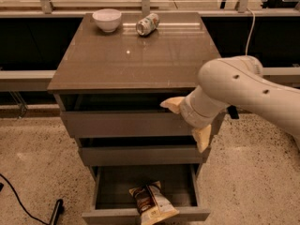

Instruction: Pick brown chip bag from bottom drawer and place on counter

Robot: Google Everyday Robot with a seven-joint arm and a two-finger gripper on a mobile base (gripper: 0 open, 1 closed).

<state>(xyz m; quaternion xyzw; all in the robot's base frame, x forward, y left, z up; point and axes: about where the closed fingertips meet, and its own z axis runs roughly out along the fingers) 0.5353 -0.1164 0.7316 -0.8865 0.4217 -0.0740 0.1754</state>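
Camera view: we see the hand [186,122] in front of the two upper drawers [122,123], above the bottom drawer [117,215] and apart from it. Its fingers [170,104] are spread apart and hold nothing. The bottom drawer is pulled open. The brown chip bag [152,203] lies inside it, overlapping the front edge. At the rear of the table [131,60] are a white bowl [107,19] and a tipped can [146,24].

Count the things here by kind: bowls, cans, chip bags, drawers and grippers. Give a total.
Bowls: 1, white bowl on the counter
Cans: 1, can lying on the counter
Chip bags: 1, brown chip bag in the bottom drawer
Drawers: 3, with top drawer and middle drawer
Grippers: 1, gripper open, before the top drawer
Total: 7
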